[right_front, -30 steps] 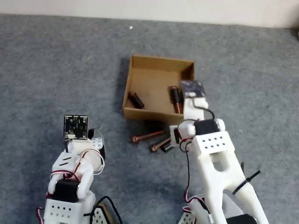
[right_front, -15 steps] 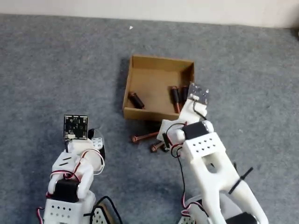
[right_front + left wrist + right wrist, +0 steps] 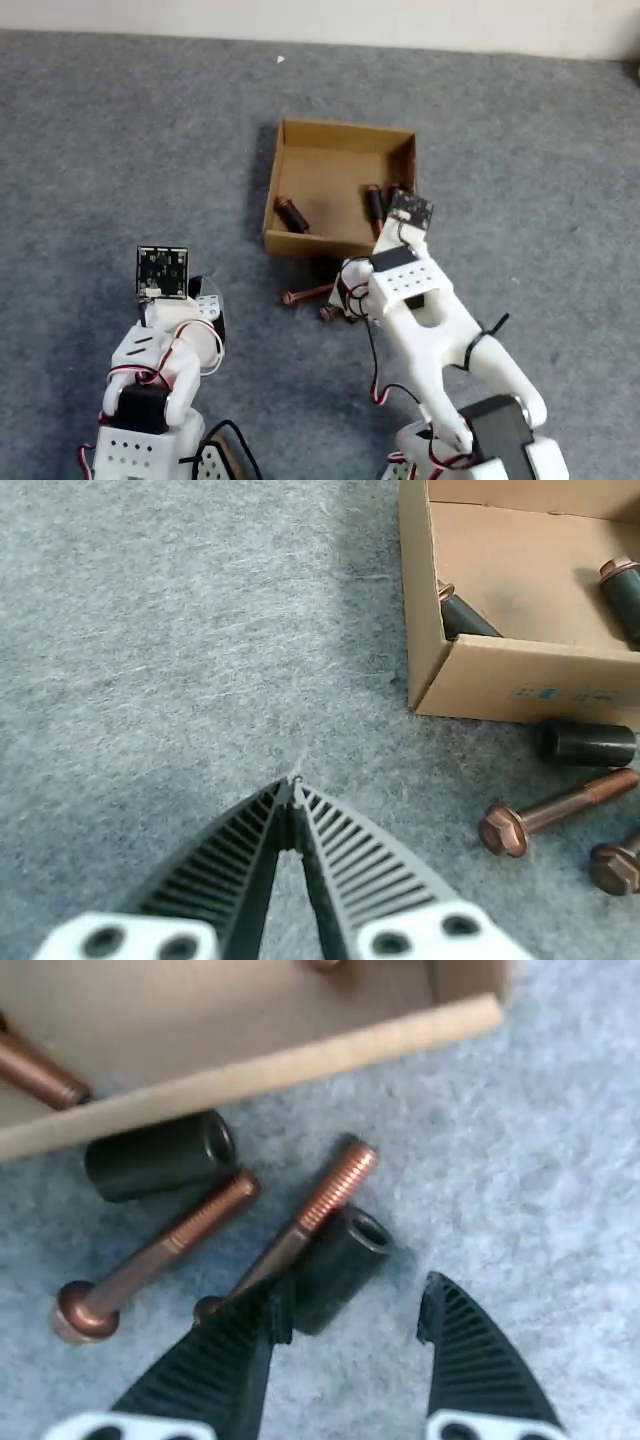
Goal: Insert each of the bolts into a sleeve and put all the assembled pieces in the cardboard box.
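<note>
Grey fabric covers the tabletop (image 3: 120, 130), and your cardboard box (image 3: 312, 243) sits open near the middle, ahead of both arms. Three finished parts already lie inside it. The first assembled piece (image 3: 291, 214) is by the wall on the left arm's side, and the second and third assembled pieces are by the opposite wall.

The loose parts are bunched together just outside the box's near wall. The first sleeve (image 3: 160, 1155) lies on its side close against that wall. The first bolt (image 3: 160, 1255) lies just beside it, not inserted, with its head pointing away from the box. The second bolt (image 3: 300, 1222) and second sleeve (image 3: 340, 1255) lie side by side and touching. That bolt's threaded end points toward the box, and it too is outside its sleeve.

Your right gripper (image 3: 355, 1305) hangs low over that second pair with its fingers (image 3: 240, 1350) spread wide and gripping nothing. One finger overlaps the head end of the second bolt and the rear of the second sleeve, and the other stands over the fabric alone.

Your left gripper (image 3: 293, 788) is well off to the side, low over the fabric and short of the box's corner. Its fingers are pressed together with nothing between them.

In the high view your left arm (image 3: 160, 350) is folded back, well apart from the parts. Your right arm (image 3: 410, 295) lies over the loose parts, its wrist camera above the box's near wall.
</note>
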